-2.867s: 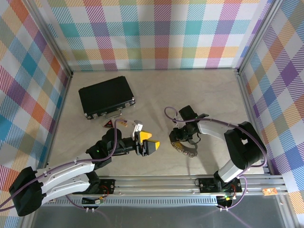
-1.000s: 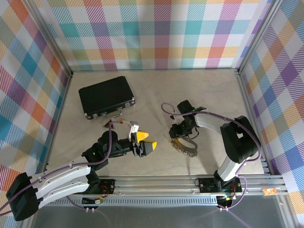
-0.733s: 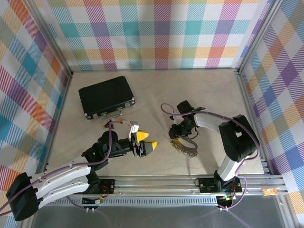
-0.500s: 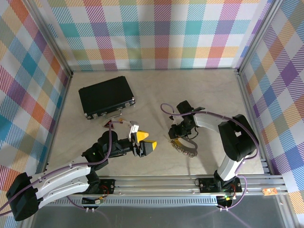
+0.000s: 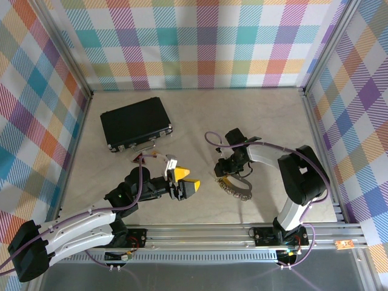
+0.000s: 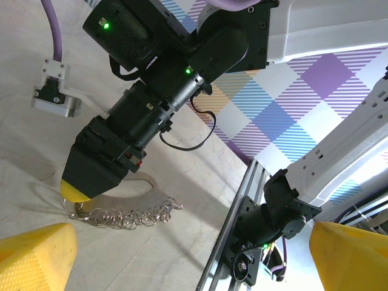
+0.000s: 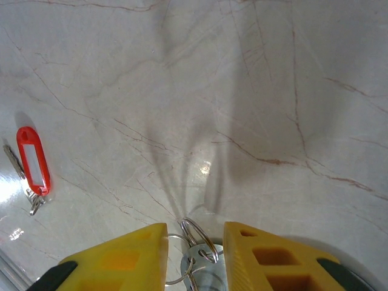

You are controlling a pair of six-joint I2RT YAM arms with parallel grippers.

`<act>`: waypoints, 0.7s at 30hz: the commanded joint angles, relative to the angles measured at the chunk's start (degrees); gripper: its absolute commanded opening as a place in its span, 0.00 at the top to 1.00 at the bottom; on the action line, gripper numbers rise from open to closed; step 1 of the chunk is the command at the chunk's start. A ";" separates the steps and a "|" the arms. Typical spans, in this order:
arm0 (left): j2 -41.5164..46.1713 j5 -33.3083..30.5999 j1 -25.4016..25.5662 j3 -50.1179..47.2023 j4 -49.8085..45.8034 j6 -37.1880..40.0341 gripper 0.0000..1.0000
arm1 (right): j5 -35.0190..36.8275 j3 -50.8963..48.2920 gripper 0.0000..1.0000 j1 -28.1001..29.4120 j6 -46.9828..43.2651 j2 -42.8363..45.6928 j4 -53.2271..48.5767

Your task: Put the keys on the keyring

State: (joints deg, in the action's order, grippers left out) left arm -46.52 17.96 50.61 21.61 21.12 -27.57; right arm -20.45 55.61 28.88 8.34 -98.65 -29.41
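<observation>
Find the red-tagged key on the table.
In the right wrist view, the key lies on the table at the far left, well apart from the right hand at the keyring.

Beige table (image 5: 267,115), black case (image 5: 134,123), keyring (image 5: 237,189), red-tagged key (image 7: 31,163)

Since about three seconds back the left gripper (image 5: 188,181) draws slightly toward the near edge and leftward, its arm folding lower, while the right arm's wrist (image 5: 235,138) above the keyring (image 5: 239,190) shifts toward the far wall and its elbow (image 5: 301,165) swings inward
</observation>
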 commanded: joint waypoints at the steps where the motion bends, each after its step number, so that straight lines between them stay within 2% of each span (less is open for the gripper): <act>1: 0.74 0.24 0.81 -0.70 1.30 0.97 0.03 | -0.90 -0.15 0.71 -0.10 0.27 -0.84 0.17; 21: -0.11 0.69 0.81 0.19 2.29 0.99 0.03 | -1.92 -1.65 0.77 -0.03 1.32 -0.65 1.27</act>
State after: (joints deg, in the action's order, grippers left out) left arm -46.54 17.98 50.61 21.45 21.19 -27.57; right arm -20.69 54.72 28.88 8.84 -99.24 -28.73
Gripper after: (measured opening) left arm 0.973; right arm 0.236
